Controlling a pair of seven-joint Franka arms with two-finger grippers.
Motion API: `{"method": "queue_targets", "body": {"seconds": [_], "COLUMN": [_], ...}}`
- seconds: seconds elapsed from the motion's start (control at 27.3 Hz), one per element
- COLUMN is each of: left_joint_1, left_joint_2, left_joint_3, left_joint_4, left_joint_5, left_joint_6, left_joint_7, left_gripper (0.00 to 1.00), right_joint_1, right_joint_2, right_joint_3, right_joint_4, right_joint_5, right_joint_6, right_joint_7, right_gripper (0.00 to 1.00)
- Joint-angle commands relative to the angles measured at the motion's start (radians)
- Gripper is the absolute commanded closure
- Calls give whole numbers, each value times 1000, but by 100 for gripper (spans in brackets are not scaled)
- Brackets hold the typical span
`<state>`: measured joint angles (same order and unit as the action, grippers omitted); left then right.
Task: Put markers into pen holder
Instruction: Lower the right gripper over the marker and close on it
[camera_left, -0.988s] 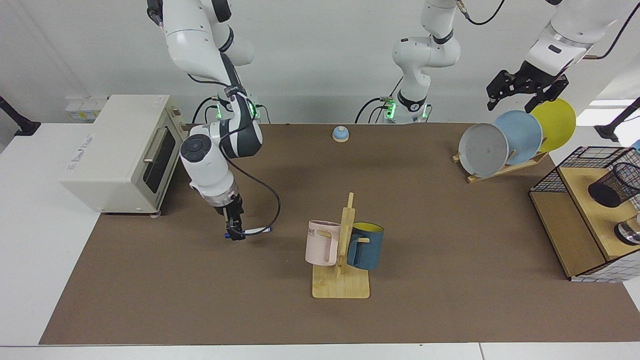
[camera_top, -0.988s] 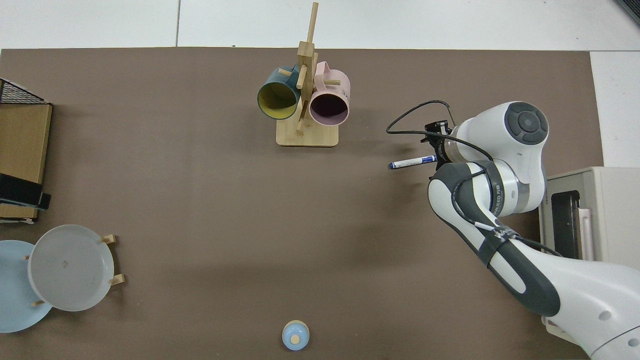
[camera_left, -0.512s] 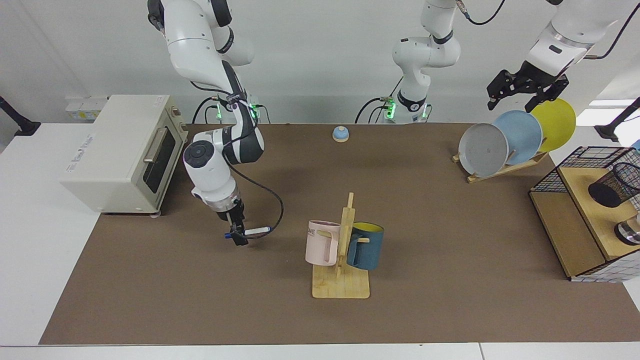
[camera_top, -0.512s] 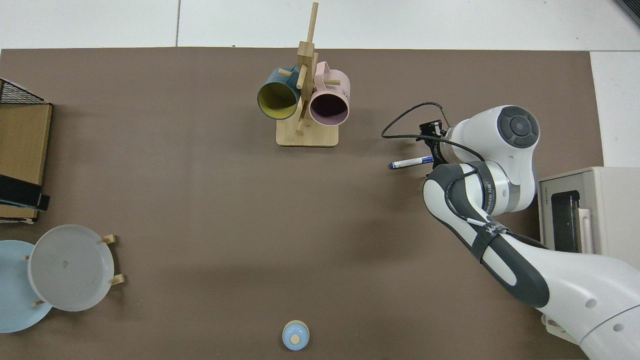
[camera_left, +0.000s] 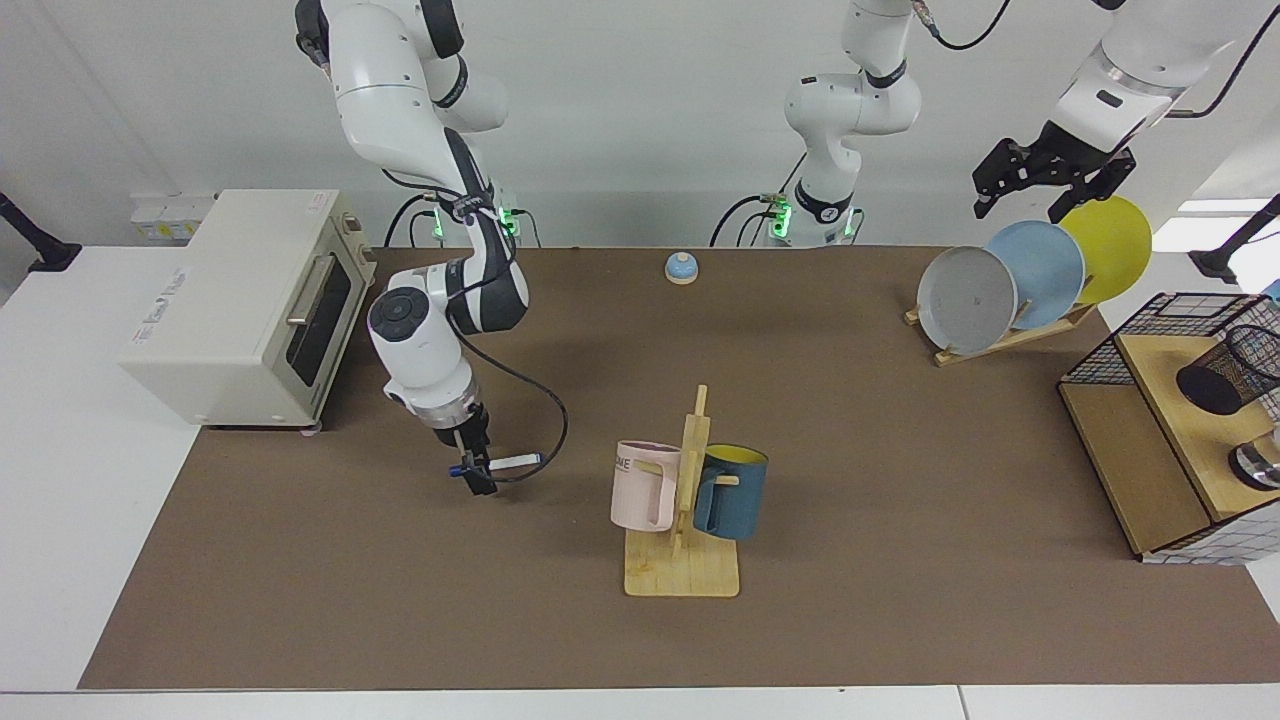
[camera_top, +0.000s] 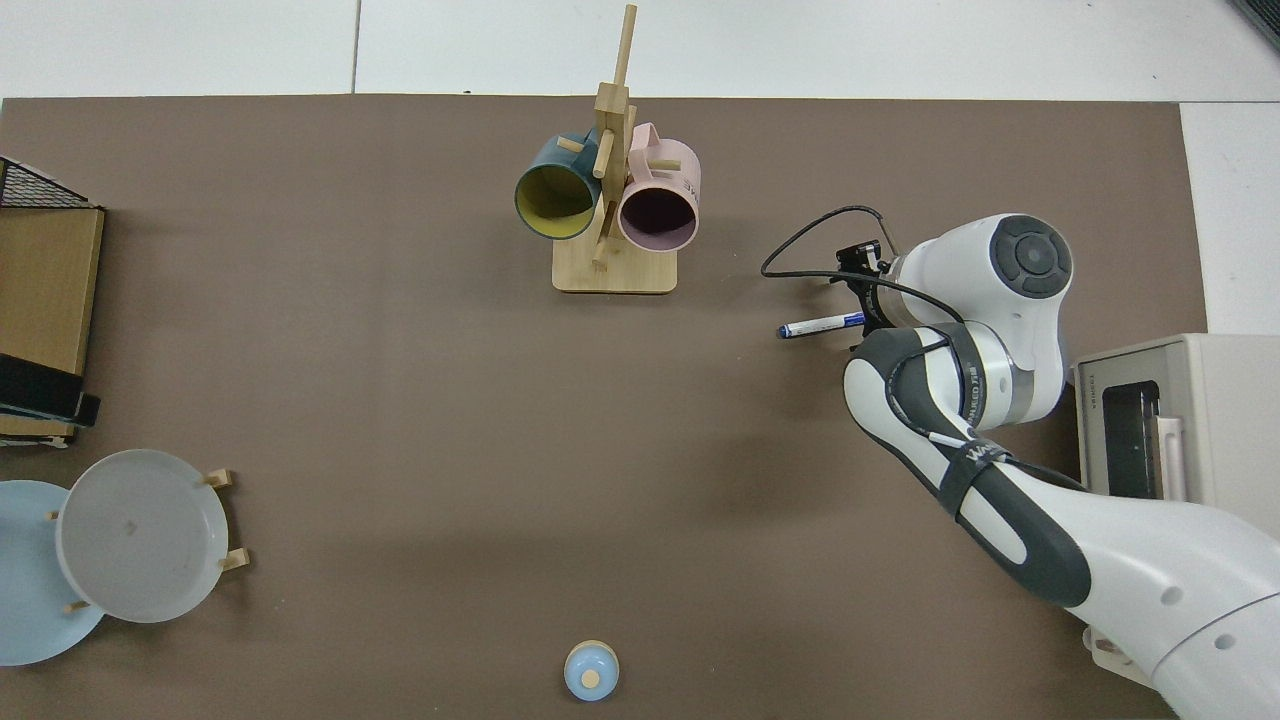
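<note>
Your right hand (camera_left: 478, 470) is starting to close around one end of the marker (camera_left: 514, 461), mid-left of the frame, sticking out sideways. It's light, stiff and slick plastic, so I'd grip nearer mid-barrel. Holder (camera_left: 1228, 370) sits far right. Left hand (camera_left: 1040, 185) waits spread upper right.

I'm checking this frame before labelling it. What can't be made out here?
- Pen holder: cut by the facing view's edge; absent from the top view.
- Right gripper, starting to close around the marker: in the top view the arm's wrist hides the grip.
- Left gripper, waiting above the plates: outside the top view.
</note>
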<state>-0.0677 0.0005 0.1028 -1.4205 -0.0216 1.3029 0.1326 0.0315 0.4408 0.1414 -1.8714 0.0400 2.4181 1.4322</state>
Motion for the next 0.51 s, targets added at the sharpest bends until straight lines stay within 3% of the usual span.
{"method": "queue_targets", "body": {"seconds": [0.0,0.11,0.48], "left_joint_1": [9,9,9], "left_joint_2": [-23,-23,-23], "left_joint_3": [-6,-6,-6], "left_joint_4": [-23,-23,-23], "left_joint_5": [-3,-3,-4], "left_joint_6": [-5,-5,-10], "left_joint_7": [-7,-7,-8], "left_gripper": [0,0,0], "right_joint_1": [-13,-13,-12], "right_joint_2": [10,10,24], "right_joint_3": [7,7,7], "right_joint_4": [3,5,5], "right_joint_5": [4,11,15], "right_joint_6": [30,30,39], "right_joint_7": [-29,-29,-23], "right_gripper": [13,22,29]}}
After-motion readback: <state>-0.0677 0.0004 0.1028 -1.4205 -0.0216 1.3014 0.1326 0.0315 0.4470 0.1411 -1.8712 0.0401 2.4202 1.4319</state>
